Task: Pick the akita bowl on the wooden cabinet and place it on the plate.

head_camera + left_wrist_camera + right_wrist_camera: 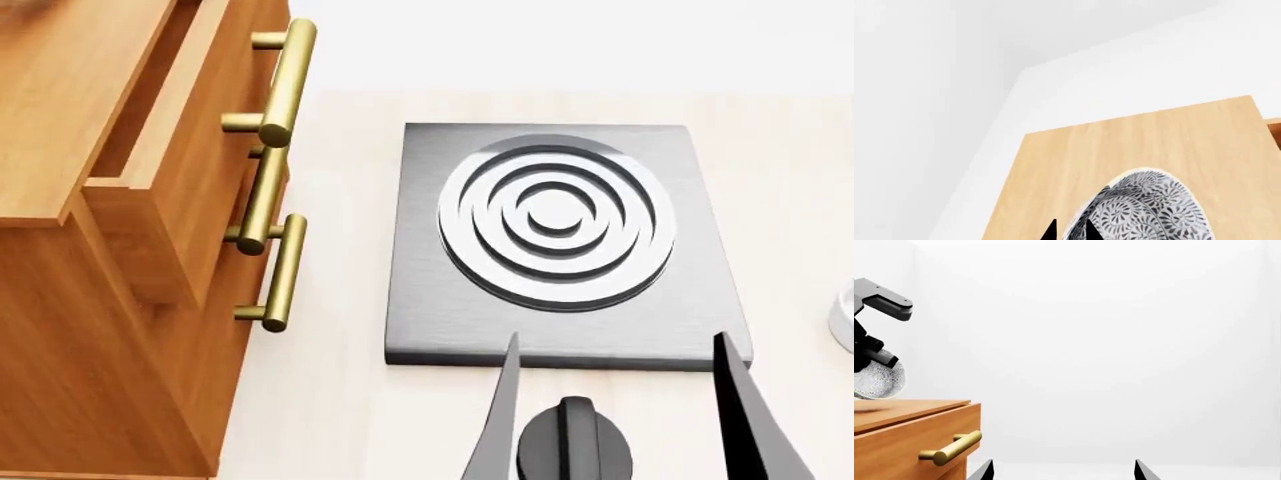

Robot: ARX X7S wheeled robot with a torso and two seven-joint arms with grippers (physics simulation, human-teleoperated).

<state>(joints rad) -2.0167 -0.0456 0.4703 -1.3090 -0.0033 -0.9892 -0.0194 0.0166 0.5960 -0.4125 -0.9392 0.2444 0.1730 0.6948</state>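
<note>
Nearest, right gripper (621, 420) sits high over the counter, jaws spread wide, nothing between them; a black knob (574, 440) lies below the gap. Just beyond, grey burner plate (567, 245) with concentric rings, flat on the pale counter (334, 400). A white object clips the right edge, can't identify.

Left side: wooden cabinet (120, 250), brass bar handles (274, 85), top drawer pulled partly out.

Farther and higher: akita bowl (879, 382) is at the cabinet top, apparently lifted just clear of the wood, left gripper (1069, 231) clamped on its rim — dark fingertips (1089, 231) straddle the patterned wall in the left wrist view.

Step in hand, my read: pick done, carry starting. The plate isn't in any view, so next move calls for finding it, swinging the bowl off the cabinet, lowering level, releasing.
</note>
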